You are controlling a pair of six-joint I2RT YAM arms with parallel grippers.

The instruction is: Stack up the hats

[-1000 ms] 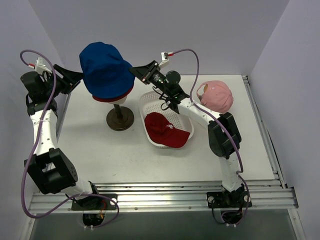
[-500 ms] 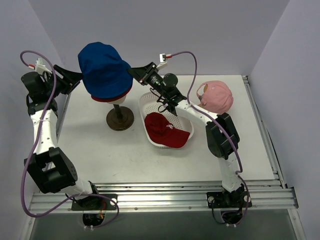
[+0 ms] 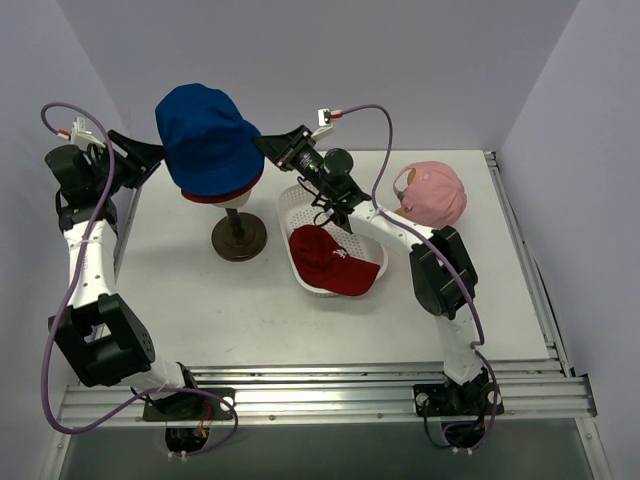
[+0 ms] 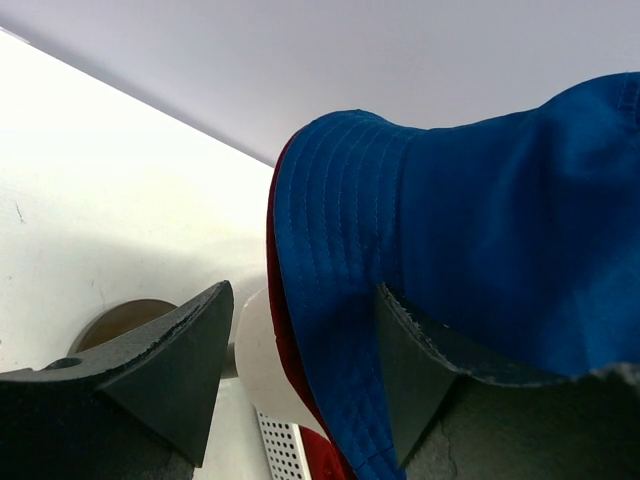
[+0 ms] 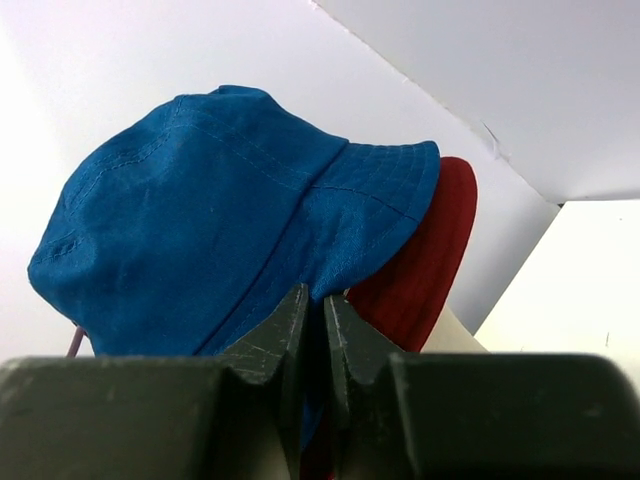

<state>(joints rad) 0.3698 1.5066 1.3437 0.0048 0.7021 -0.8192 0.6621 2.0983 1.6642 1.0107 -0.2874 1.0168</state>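
The blue bucket hat (image 3: 205, 135) sits over the dark red bucket hat (image 3: 216, 197) on the cream mannequin head (image 3: 239, 208). My right gripper (image 3: 263, 143) is shut on the blue hat's right brim, seen in the right wrist view (image 5: 323, 303), with the dark red brim (image 5: 425, 270) beneath. My left gripper (image 3: 153, 154) is open at the hat's left side; in the left wrist view (image 4: 302, 300) the blue brim (image 4: 330, 300) hangs between its fingers. The red peaked cap (image 3: 330, 258) lies in the white basket (image 3: 298, 203). The pink peaked cap (image 3: 435, 192) lies at the right.
The mannequin head stands on a dark round base (image 3: 240, 240) on the white table. The basket is just right of that base, under my right arm. Walls close in behind and on both sides.
My right gripper has barely moved, with the blue brim in it, and the blue hat sits much as it did on the head. The left arm has barely moved.
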